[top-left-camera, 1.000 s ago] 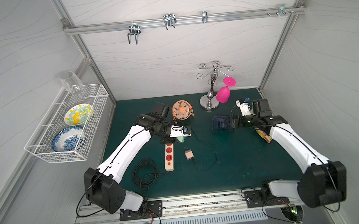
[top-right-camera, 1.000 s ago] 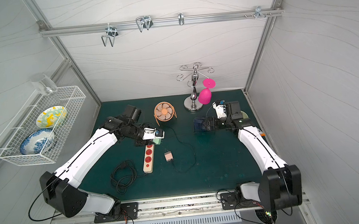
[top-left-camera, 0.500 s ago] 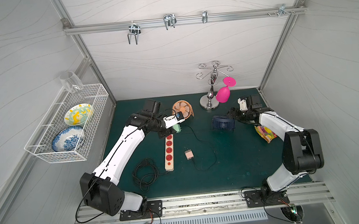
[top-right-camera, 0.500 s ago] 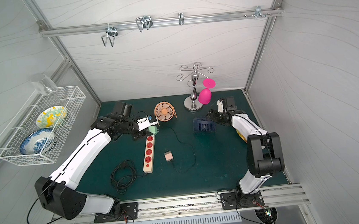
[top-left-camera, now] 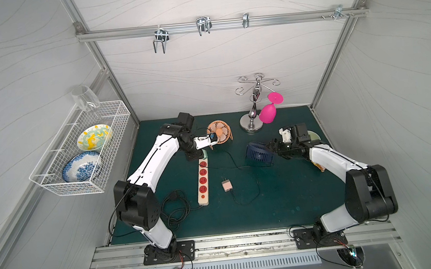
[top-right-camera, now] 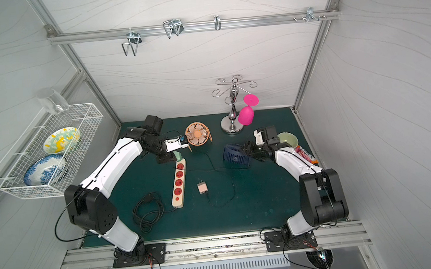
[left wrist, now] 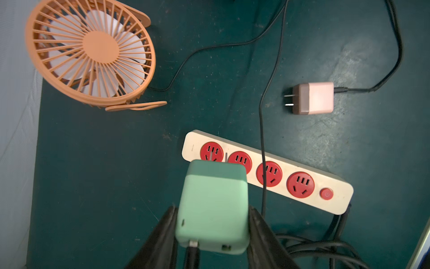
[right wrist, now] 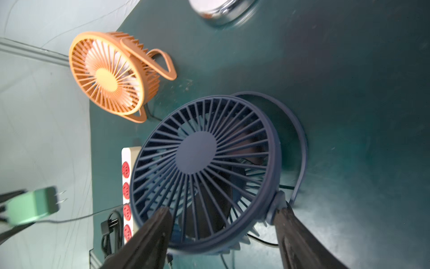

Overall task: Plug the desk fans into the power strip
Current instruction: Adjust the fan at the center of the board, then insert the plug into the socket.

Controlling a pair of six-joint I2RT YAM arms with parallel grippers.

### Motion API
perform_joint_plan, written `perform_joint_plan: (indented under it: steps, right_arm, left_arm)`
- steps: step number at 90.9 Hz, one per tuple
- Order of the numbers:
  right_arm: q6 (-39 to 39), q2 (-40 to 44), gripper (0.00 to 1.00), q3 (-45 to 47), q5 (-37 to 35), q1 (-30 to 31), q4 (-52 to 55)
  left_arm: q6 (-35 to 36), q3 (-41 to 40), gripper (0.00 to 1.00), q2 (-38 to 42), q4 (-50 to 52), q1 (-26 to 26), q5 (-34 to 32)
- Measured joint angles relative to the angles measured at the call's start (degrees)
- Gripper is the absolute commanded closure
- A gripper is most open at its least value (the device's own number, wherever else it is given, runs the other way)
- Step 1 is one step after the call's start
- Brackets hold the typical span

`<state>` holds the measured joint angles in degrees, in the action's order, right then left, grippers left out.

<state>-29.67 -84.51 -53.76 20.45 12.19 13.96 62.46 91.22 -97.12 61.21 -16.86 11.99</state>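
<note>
Found the left gripper (left wrist: 213, 209) pressed in on a mint-green plug adapter (left wrist: 213, 184), one black finger (left wrist: 162, 235) flat against each side of its body. Saw the adapter held in the air just above the far end of the power strip (top-left-camera: 203, 180), its two metal prongs bare and pointing down towards the farthest red socket, not seated in it. Traced a thin black cable (left wrist: 261, 116) from the adapter's back end across the strip. Lost it behind the navy desk fan (right wrist: 204, 163) in the right wrist view.

Located the power strip on the green mat (top-left-camera: 282, 209), left of centre, lying lengthwise from far to near. Counted four red sockets in a row, with the small red button at the near end and the black cord (top-left-camera: 174, 210) coiled just to the left.

Saw the right gripper (right wrist: 223, 209) spread wide at the navy fan, right of centre, one finger (right wrist: 151, 235) across the rim of the grille and the other beside the pivot where the stand meets the housing. Could not tell whether either finger pressed on the fan or merely stood beside it.

Noted an orange desk fan (top-left-camera: 219, 132) upright at the far side, just beyond the left gripper. Noted also a pink adapter (top-left-camera: 226, 185) lying loose on the mat just right of the strip, prongs pointing far.
</note>
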Motion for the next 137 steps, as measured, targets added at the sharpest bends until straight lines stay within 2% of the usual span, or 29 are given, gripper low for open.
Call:
perform_joint_plan:
  steps: [10, 24, 42, 61, 90, 116, 137]
  right_arm:
    - [0.7, 3.9, 0.20, 0.8, -0.7, -0.5, 1.8]
    - [3.6, 13.5, 0.17, 0.9, -2.5, -4.6, 5.6]
    - [9.5, 24.9, 0.10, 2.8, -4.0, -7.9, 9.5]
    - [16.3, 33.2, 0.01, 8.5, -5.0, -8.4, 13.3]
    - [19.3, 36.5, 0.01, 13.2, -6.7, -8.0, 13.7]
    - [20.3, 37.4, 0.01, 13.7, -9.0, -6.4, 13.5]
    - [20.4, 37.5, 0.01, 13.8, -10.0, -5.8, 13.5]
  left_arm:
    - [3.7, 4.9, 1.00, -4.8, 4.0, 0.0, -1.5]
    - [9.3, 10.5, 1.00, -10.1, 8.1, 0.0, -3.4]
    - [15.2, 13.6, 1.00, -14.4, 11.7, -0.4, -6.0]
    - [17.5, 15.3, 1.00, -17.9, 13.6, -2.8, -8.0]
    - [17.0, 21.5, 1.00, -23.6, 15.5, -5.4, -12.9]
    - [15.2, 22.1, 1.00, -25.0, 17.5, -6.8, -18.8]
    - [12.5, 22.1, 1.00, -25.9, 17.7, -8.0, -21.1]
